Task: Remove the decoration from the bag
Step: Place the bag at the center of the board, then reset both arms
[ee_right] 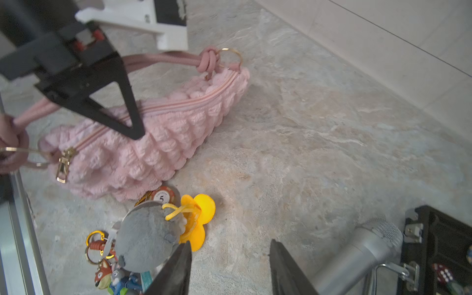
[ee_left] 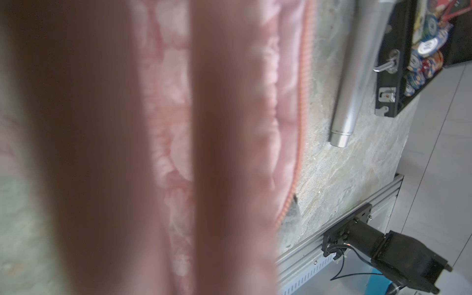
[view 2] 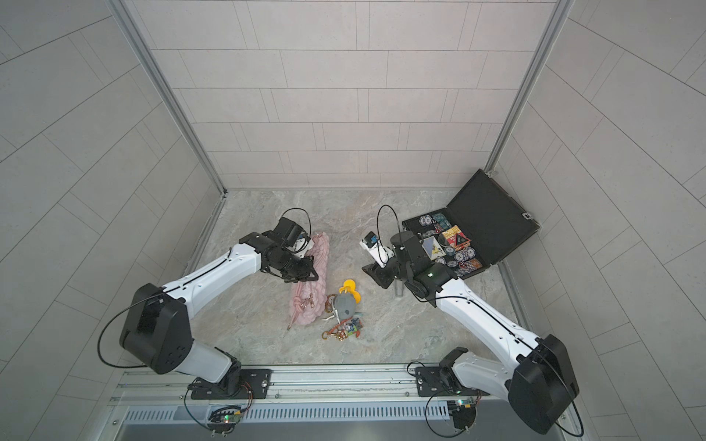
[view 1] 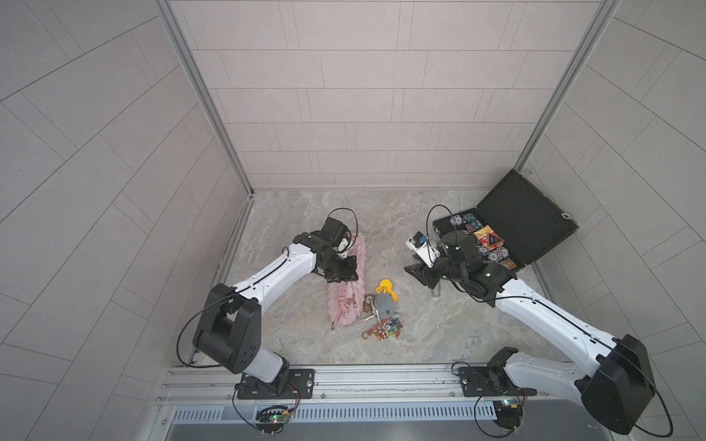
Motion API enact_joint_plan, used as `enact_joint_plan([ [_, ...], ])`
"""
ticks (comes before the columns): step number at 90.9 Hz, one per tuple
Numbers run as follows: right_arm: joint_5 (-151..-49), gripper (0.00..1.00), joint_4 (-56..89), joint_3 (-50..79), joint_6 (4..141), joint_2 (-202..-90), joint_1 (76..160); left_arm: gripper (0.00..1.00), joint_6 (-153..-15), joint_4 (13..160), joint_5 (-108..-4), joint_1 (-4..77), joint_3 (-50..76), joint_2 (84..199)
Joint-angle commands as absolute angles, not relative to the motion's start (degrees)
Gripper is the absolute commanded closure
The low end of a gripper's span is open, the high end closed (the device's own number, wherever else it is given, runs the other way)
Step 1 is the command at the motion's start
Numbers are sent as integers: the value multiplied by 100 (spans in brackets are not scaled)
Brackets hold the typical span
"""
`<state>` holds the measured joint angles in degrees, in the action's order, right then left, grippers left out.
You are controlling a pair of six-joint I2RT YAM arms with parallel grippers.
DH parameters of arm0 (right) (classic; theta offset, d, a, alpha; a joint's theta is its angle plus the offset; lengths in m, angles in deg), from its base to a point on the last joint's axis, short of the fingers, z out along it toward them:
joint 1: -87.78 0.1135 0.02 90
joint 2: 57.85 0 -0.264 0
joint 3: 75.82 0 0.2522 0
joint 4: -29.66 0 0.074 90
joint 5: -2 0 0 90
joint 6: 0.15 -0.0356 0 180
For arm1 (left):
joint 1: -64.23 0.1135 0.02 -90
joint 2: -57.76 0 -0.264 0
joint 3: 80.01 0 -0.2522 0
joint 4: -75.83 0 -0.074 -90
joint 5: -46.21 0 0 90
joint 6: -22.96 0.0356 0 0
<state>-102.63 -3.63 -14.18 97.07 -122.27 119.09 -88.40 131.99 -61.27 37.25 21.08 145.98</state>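
A soft, light pink bag (ee_right: 158, 132) lies on the table (ee_right: 306, 127), left claw (view 1: 349, 275) clamped on its cord strap (ee_right: 163, 57), right claw (ee_right: 231, 245) open near the squashy charm bunch (ee_right: 145, 237), likely best gripped at its clip (ee_right: 90, 238).

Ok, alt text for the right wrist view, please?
The left claw pinches the pink cord strap of a puffy pink quilted handbag lying on the marbled table. A grey plush and yellow plastic charm bundle lies beside it, near the open, empty right claw.
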Motion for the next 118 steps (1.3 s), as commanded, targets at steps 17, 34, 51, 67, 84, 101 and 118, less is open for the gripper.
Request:
enact_joint_plan([
  [17,-10097,35,330,-1862,9085,-12052,11529,82,-7933,13602,-5876,4292,1559,15085],
  [34,-10116,31,678,-1819,8941,-12309,11190,56,-7512,13816,-5752,5002,1716,14937],
  [51,-10124,27,778,-1662,8829,-12536,10935,30,-7376,13906,-5827,5310,1709,14801],
  [67,-10142,3,764,-1591,8597,-12537,10671,14,-7469,14164,-6111,5319,1665,14160],
  [84,-9983,0,758,-1560,8411,-12478,10360,5,-7753,14066,-5807,5462,1597,13329],
  [101,-9490,0,1511,-2174,8123,-12258,10173,3,-8027,12971,-4132,5994,2264,13543],
  [118,-8620,0,2976,-3357,7688,-12059,9627,3,-7993,10056,-2242,5993,3875,13342],
])
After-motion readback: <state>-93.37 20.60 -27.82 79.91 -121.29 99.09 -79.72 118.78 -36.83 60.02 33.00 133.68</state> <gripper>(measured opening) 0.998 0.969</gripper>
